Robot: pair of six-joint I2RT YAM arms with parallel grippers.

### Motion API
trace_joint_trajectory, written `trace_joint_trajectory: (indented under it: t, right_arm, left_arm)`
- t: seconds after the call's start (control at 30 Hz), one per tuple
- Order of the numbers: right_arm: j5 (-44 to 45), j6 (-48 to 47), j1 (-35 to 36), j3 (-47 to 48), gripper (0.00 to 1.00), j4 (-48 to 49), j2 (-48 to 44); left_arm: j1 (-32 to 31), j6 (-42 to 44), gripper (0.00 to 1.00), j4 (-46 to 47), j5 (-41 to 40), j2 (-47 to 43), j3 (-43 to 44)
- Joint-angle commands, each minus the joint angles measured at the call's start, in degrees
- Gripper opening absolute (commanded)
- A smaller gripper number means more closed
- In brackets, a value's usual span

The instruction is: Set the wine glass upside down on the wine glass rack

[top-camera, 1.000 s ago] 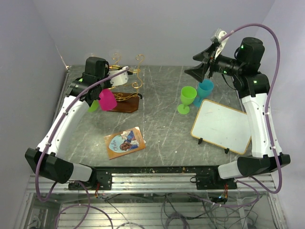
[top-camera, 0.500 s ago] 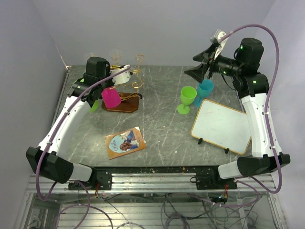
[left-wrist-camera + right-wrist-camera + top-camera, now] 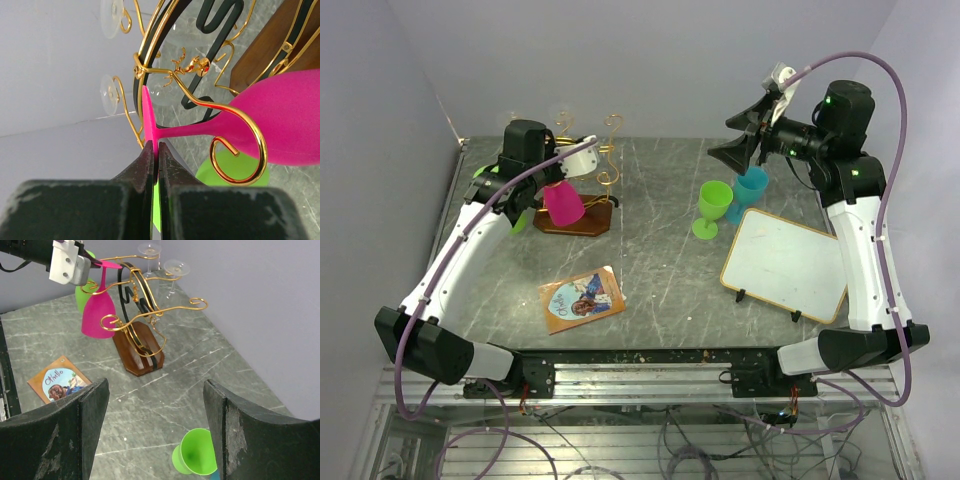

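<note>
One tool, the left (image 3: 156, 147), was pinched shut on the foot of the pink wine glass (image 3: 280, 117), bowl hanging down, stem close by a gold arm of the wine glass rack (image 3: 142, 360). I'd seat the foot on the wire before releasing. The right tool (image 3: 155, 390) gaped empty.

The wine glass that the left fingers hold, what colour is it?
The wine glass is bright pink; the right wrist view shows it best.

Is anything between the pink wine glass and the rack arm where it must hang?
Nothing visible does. The pink wine glass, gripped by its foot in the left gripper, already has its stem at the rack's curled arm.
</note>
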Motion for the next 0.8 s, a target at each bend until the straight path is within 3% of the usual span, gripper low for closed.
trace_joint_trajectory:
  t: [0.0, 0.77]
  right_arm:
    - [-0.9, 0.2, -0.6, -0.7, 0.76, 1.1, -1.6]
    - [-1.8, 1.0, -1.5, -1.9, 0.76, 1.9, -2.3]
  left_arm:
    - [-0.7, -1.7, 0.07, 3.2, 2.6, 0.1, -0.3]
    - [-1.3, -1.7, 0.07, -1.8, 6.7, -0.9, 1.4]
